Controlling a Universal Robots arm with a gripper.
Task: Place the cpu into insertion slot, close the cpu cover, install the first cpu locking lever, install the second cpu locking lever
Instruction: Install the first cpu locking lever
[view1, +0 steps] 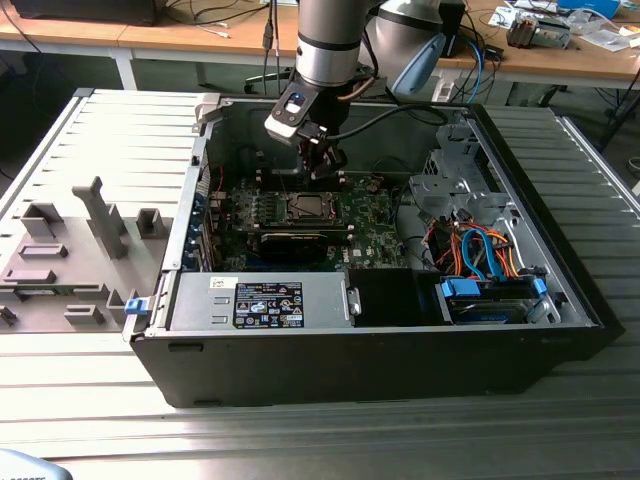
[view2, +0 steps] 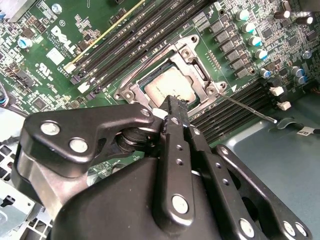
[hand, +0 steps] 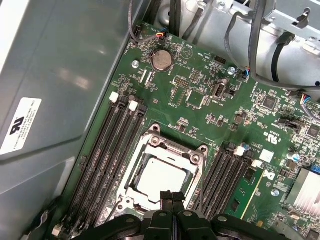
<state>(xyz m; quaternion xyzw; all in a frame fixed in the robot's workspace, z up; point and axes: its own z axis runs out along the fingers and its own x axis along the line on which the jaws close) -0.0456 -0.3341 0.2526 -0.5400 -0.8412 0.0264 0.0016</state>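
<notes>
The cpu (hand: 160, 177) lies flat in the insertion slot (view1: 305, 207) on the green motherboard, its silver-grey top showing in both wrist views (view2: 170, 85). The cpu cover (hand: 172, 147), a silver frame, lies down around the chip (view2: 197, 65). A thin locking lever (view2: 250, 109) sticks out sideways from the socket's corner, over the memory slots. My gripper (hand: 172, 197) hangs just above the socket's edge, fingers shut together with nothing between them (view2: 175, 106). In the exterior view the gripper (view1: 323, 172) is inside the open computer case, over the board.
Long black memory slots (hand: 112, 150) flank the socket on both sides. The case wall (hand: 55, 90) stands close beside them. Cables (view1: 480, 250) and a drive bay fill the exterior view's right of the case; a power supply (view1: 265, 300) sits at the front.
</notes>
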